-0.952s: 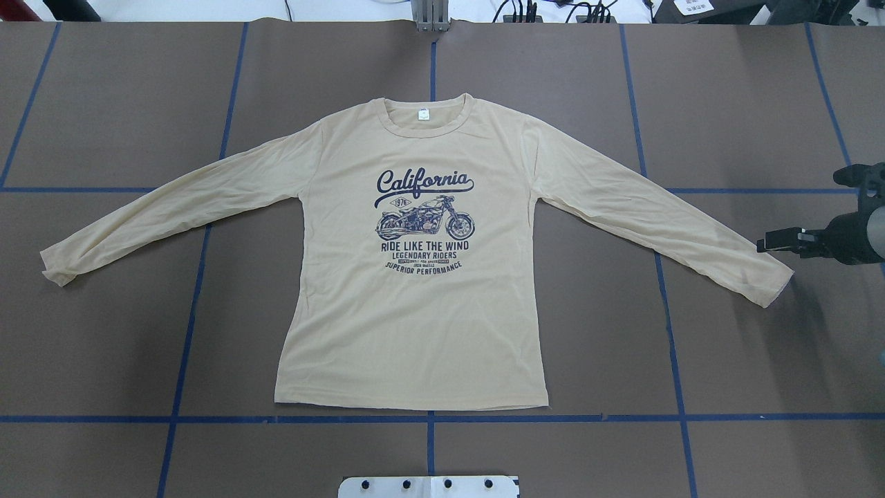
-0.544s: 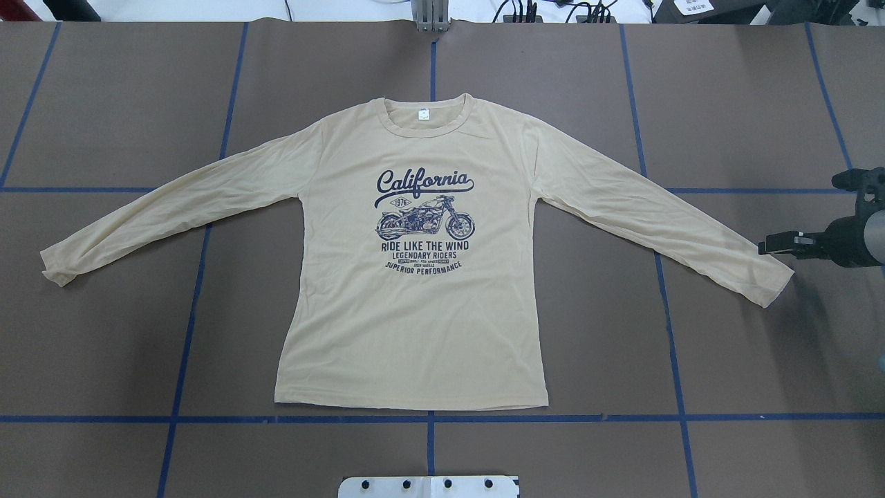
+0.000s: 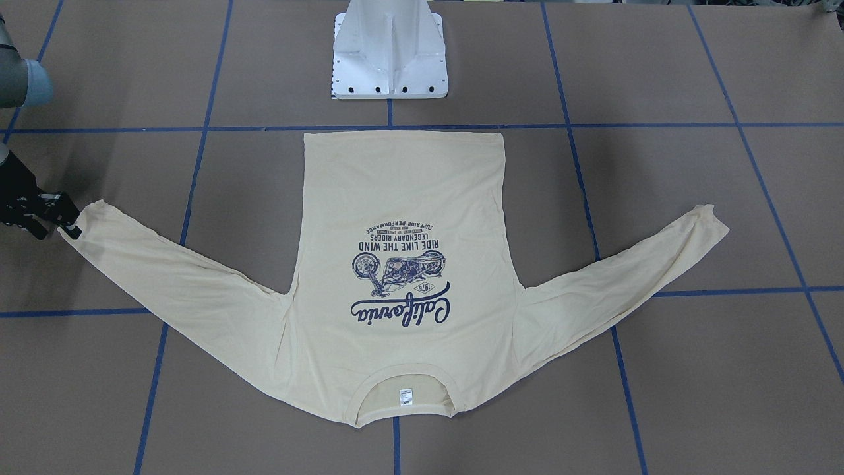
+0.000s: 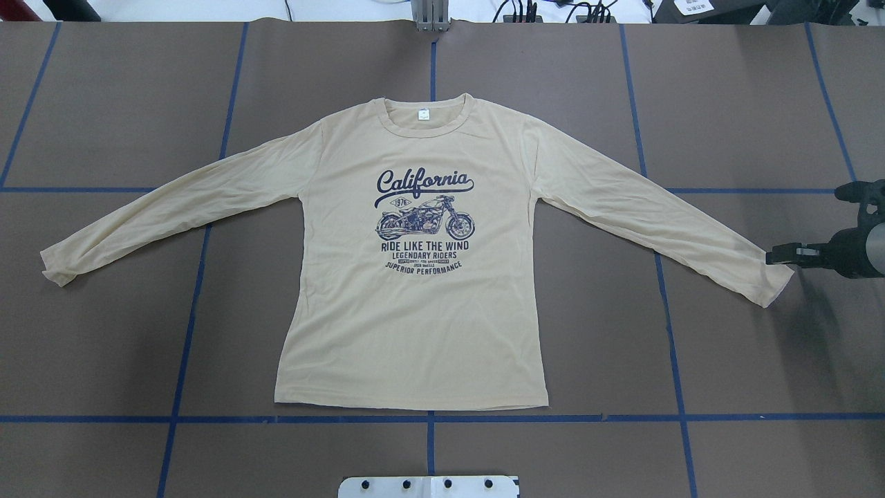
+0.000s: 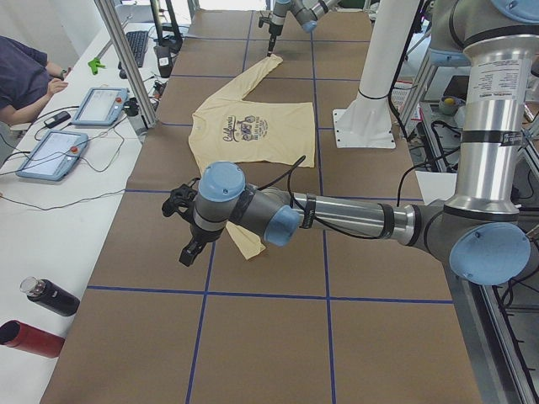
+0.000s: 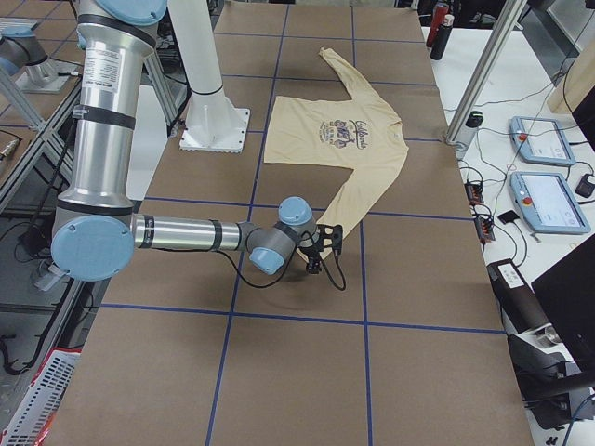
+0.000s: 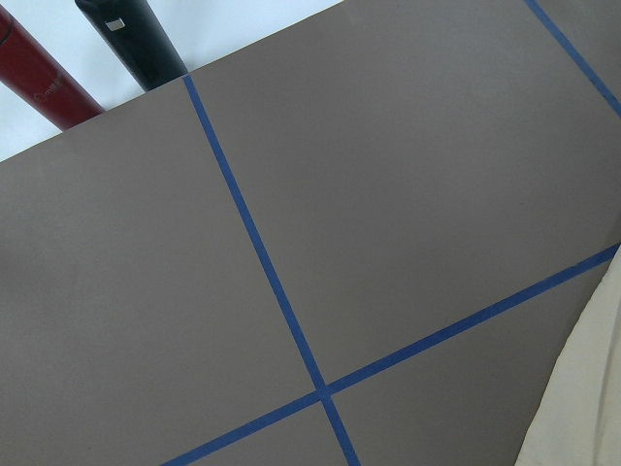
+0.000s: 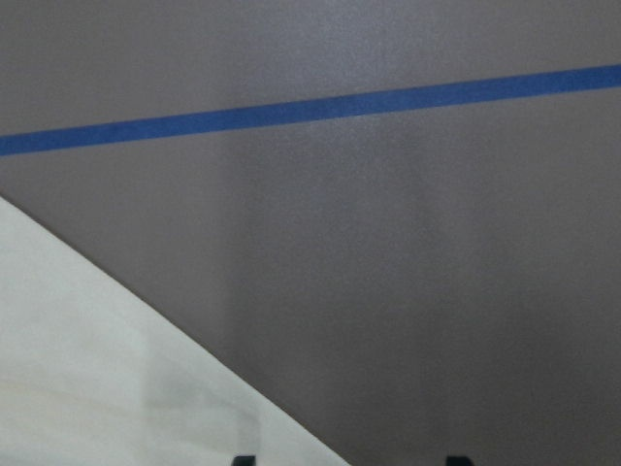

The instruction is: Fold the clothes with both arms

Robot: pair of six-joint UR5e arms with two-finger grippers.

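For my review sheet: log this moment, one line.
pale cream-yellow long-sleeved T-shirt flat, print up | right gripper open at sleeve cuff | left gripper open, held well above the table

A pale yellow long-sleeved T-shirt (image 4: 415, 332) lies flat, dark blue motorbike picture up, sleeves spread wide. The silver-grey right robot arm (image 6: 186, 232) reaches low near one cuff, and the left arm (image 5: 354, 220) is held higher up.
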